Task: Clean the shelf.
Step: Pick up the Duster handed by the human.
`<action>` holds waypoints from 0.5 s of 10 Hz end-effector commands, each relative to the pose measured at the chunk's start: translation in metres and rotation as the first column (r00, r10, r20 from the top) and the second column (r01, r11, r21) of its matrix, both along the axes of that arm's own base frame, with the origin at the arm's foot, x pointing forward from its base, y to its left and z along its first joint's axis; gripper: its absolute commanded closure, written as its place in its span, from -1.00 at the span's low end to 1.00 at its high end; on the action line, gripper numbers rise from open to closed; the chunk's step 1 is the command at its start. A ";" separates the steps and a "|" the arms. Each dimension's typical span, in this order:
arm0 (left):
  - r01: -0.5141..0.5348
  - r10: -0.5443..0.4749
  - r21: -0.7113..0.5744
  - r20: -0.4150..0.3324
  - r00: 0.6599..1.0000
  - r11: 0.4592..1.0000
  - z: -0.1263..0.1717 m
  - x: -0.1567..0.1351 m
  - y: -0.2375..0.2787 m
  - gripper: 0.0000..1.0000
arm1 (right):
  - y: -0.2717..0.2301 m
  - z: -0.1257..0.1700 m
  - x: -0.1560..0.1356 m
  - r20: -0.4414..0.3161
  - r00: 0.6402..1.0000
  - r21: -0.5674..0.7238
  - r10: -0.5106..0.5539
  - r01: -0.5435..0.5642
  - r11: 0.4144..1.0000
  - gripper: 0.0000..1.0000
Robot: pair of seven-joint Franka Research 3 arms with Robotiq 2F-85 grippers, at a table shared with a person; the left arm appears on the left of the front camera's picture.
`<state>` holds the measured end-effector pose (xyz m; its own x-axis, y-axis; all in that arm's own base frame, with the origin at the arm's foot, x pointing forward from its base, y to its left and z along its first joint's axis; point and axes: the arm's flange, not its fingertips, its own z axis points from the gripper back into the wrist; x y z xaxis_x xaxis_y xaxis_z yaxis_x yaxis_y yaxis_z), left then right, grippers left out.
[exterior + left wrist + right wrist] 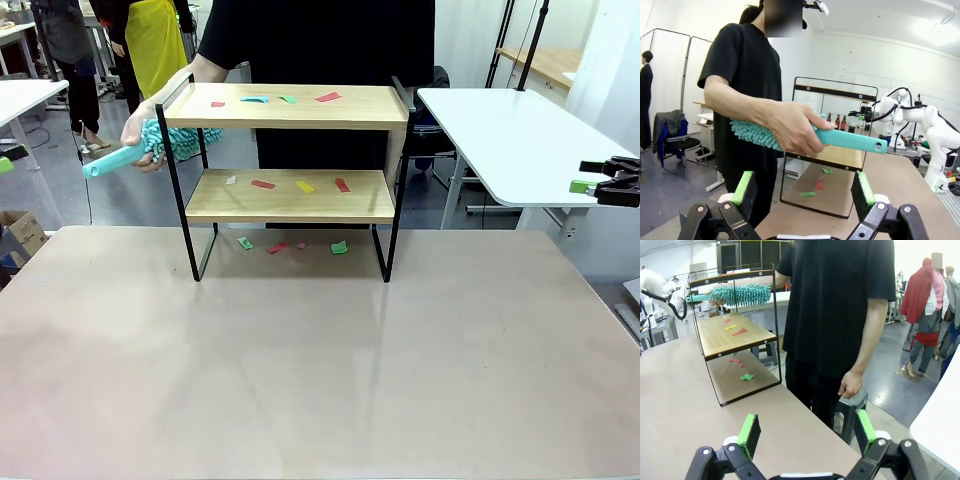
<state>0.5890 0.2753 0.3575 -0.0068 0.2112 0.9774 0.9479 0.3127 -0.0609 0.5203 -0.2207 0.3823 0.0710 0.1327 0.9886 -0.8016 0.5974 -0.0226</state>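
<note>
Looking at the shelf [290,150], upright at the far middle of the counter [300,380]. Coloured paper scraps [305,186] on both boards and on the counter underneath. Over at its left end, holding a teal duster [182,138] beside the top board: the person's hand [138,133]. Left claw [805,192] wide open, gripping nothing. Same for the right claw [807,432], well back from the shelf
</note>
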 end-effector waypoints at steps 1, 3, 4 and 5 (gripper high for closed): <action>-0.023 0.025 0.039 -0.047 0.999 0.999 0.013 -0.001 -0.002 -1.00 | 0.004 0.004 0.001 -0.014 1.000 -0.008 -0.007 0.007 1.000 -1.00; -0.033 0.036 0.032 -0.084 0.996 0.999 0.008 0.002 0.004 -1.00 | 0.004 0.004 0.001 -0.014 1.000 -0.008 -0.007 0.007 1.000 -1.00; -0.063 0.068 0.051 -0.105 0.992 0.997 0.015 -0.001 0.003 -1.00 | 0.004 0.004 0.001 -0.014 1.000 -0.008 -0.007 0.007 1.000 -1.00; -0.108 0.121 0.115 -0.116 0.986 0.987 0.033 -0.010 -0.003 -1.00 | 0.004 0.004 0.001 -0.014 1.000 -0.008 -0.007 0.007 1.000 -1.00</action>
<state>0.5937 0.2844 0.3707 0.0629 0.1627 0.9847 0.9106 0.3944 -0.1233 0.5204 -0.2205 0.3823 0.0710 0.1326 0.9886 -0.8018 0.5971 -0.0225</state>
